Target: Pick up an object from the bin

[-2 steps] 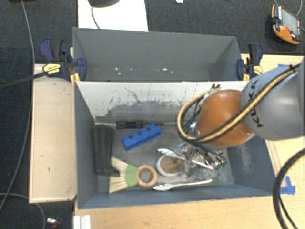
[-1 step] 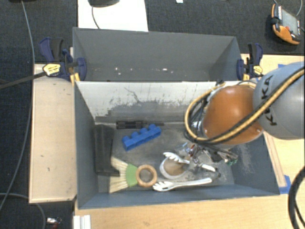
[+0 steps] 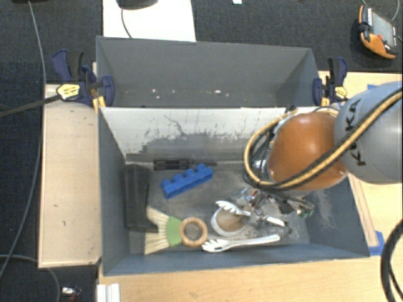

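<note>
White spoon (image 3: 242, 242): nearest me, flat along the bin's front wall, its left end just beside a tan tape ring (image 3: 193, 230).
Gripper (image 3: 259, 211): low at the front right of the bin (image 3: 208, 74), under the orange wrist cover (image 3: 302, 151). I cannot tell whether it stands wide or narrow, and I see nothing clearly held.
Likely target: my guess is the round white-rimmed dish (image 3: 227, 221) with a brown inside. It sits just left of the gripper and just behind the spoon, with small shiny bits heaped around it.
Risk, wrong grab: things touch or overlap here, so closing could catch two at once or only a thin edge. I judge a slip on lifting likely.
Risk, knock: the dish rim looks smooth and curved, so a push from one side could skate it into the spoon.
Risk, wall: the front wall and right slope are near, and the cover or its looped cables (image 3: 248, 151) could brush them.
Risk, sight: the cover hides part of the heap from me, so I judge contact poorly.
Bin floor: grey metal, flat and scuffed; it looks slick to me.
Back slope: scratched pale.
Room: the floor is more open left of centre. A blue toothed block (image 3: 187, 180), a black bar (image 3: 179, 164), a black slab (image 3: 136, 197) and a green-banded brush (image 3: 160, 231) lie there, apart from the heap.
</note>
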Controlling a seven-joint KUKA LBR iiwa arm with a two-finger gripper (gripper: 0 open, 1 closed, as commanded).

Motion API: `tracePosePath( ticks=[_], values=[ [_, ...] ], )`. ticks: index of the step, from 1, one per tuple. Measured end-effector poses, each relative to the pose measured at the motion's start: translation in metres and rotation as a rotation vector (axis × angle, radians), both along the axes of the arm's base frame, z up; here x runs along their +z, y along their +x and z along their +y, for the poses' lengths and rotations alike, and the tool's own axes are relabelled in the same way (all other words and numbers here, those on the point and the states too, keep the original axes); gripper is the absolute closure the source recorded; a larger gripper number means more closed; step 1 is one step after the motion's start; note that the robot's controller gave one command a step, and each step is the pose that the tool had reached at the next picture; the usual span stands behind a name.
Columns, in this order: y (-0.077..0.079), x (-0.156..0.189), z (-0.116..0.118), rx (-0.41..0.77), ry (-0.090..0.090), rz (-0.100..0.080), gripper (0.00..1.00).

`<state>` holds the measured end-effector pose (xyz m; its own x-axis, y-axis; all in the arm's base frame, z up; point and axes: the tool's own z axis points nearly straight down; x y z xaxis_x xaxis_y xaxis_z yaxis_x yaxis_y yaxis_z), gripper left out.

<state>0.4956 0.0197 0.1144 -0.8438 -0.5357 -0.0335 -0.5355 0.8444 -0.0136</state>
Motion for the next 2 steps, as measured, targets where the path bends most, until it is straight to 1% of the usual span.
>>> tracePosePath(
  ticks=[1,2],
  values=[
    [0.0062,0.0656,-0.0005,0.173,-0.005,-0.002,1.0],
    [0.0062,0.0656,-0.0005,0.173,-0.005,-0.002,1.0]
  ],
)
